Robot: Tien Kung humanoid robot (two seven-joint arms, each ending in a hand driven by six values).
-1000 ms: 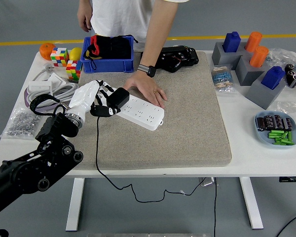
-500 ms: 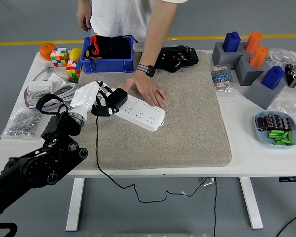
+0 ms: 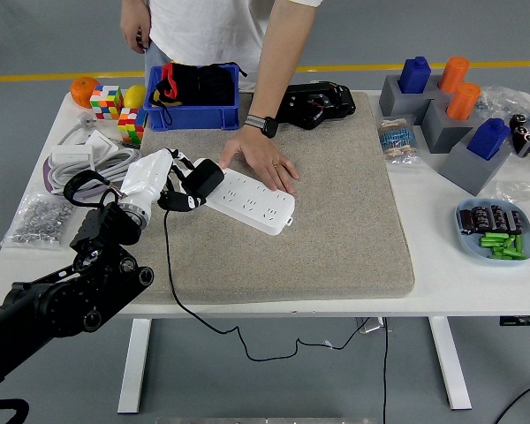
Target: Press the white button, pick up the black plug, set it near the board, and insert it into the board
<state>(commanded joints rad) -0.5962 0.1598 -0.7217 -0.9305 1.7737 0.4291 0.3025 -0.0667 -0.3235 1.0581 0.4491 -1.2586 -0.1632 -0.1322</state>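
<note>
Head view: I list by size.
Mat: the beige felt mat (image 3: 336,221) covers the white table (image 3: 450,278).
Board: the white power strip (image 3: 252,200) lies on it, a person's hand (image 3: 267,162) pressing its far edge.
Left hand: my white five-fingered hand (image 3: 163,181) is clamped on the black plug.
Plug: the black plug (image 3: 205,177) touches the strip's left end.
</note>
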